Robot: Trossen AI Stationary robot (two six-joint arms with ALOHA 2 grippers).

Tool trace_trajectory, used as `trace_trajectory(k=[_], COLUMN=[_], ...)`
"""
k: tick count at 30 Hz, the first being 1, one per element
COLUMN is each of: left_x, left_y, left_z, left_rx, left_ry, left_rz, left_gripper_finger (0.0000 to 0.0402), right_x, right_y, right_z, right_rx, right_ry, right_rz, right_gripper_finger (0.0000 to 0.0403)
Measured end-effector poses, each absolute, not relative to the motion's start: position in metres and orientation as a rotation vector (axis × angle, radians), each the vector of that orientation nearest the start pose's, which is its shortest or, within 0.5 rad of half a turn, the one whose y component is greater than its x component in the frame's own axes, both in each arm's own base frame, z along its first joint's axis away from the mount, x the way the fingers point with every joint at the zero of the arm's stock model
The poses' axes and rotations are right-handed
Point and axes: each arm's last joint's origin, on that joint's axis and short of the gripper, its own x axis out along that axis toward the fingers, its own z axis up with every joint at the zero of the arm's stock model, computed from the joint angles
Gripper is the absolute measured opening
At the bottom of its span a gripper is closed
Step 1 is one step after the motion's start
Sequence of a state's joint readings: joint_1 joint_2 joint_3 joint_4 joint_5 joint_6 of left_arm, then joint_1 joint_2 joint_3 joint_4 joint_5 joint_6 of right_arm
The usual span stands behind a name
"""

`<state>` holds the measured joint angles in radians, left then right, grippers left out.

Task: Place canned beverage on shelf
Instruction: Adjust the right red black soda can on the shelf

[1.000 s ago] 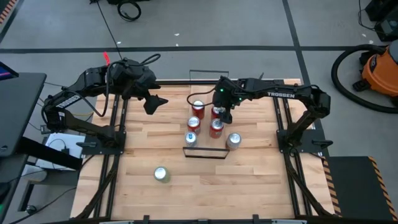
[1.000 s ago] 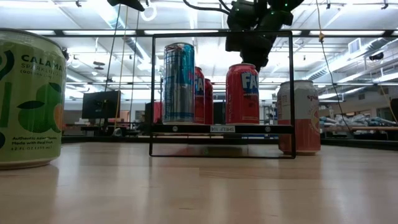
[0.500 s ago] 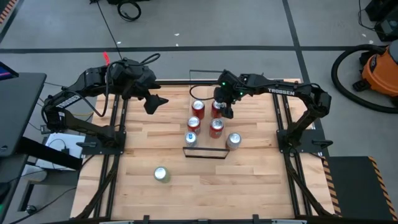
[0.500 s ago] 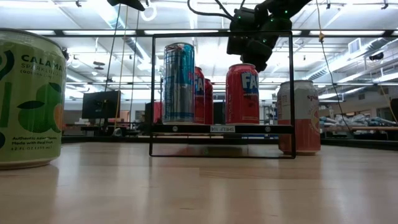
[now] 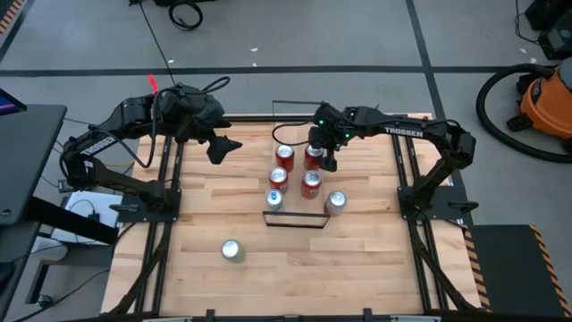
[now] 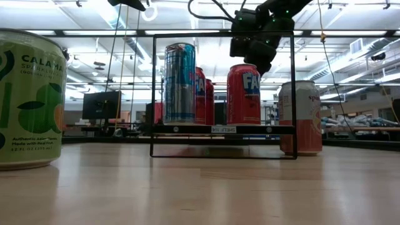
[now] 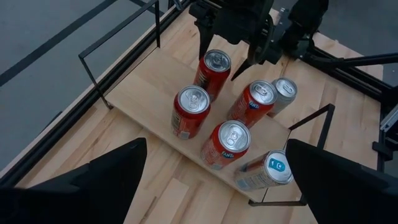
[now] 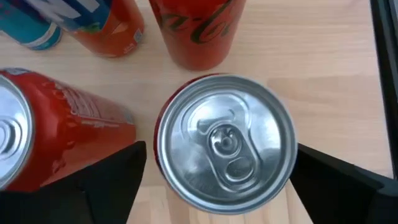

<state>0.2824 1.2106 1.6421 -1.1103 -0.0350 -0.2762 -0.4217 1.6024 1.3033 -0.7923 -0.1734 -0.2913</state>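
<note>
Since the earlier frames the right gripper [image 5: 323,159] has shifted only slightly, and it is still poised directly over the rear red can [image 5: 311,156]. Nearest the low camera, a green sparkling-water can [image 6: 30,100] is seen standing alone on the bench [image 5: 357,259], well apart from the shelf. A pale pink can [image 5: 336,202] is stood on the bench just beside the shelf's front right corner. The shelf [image 5: 295,211], a narrow light-wood board with black wire rails at its short ends, is set lengthwise at the middle of the bench. On it, at the front, a tall blue can [image 5: 274,199] and a red Fanta can [image 5: 310,183] are stood side by side; behind them two more red cans [image 5: 279,175] [image 5: 284,154] and the rear red can are placed upright. In the right wrist view the rear can's silver top [image 8: 225,148] is framed between the right fingers [image 8: 93,180], which are held apart on either side without touching it. The left gripper [image 5: 221,148] is held above the bench's far left edge, its fingers spread wide apart and empty.
</note>
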Motion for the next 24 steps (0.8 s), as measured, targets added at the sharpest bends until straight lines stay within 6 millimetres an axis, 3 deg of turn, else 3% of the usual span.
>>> trace_trajectory(k=[24], left_x=[0.1914], left_y=[0.0567], left_z=[0.4468], left_rx=[-0.355], left_ry=[0.629], left_rz=[0.406], left_gripper_finger=[0.0396], right_x=[0.2888], right_y=[-0.1185], right_z=[0.2677], right_rx=[0.076], right_ry=[1.144], right_rz=[0.001], right_gripper_finger=[0.0374])
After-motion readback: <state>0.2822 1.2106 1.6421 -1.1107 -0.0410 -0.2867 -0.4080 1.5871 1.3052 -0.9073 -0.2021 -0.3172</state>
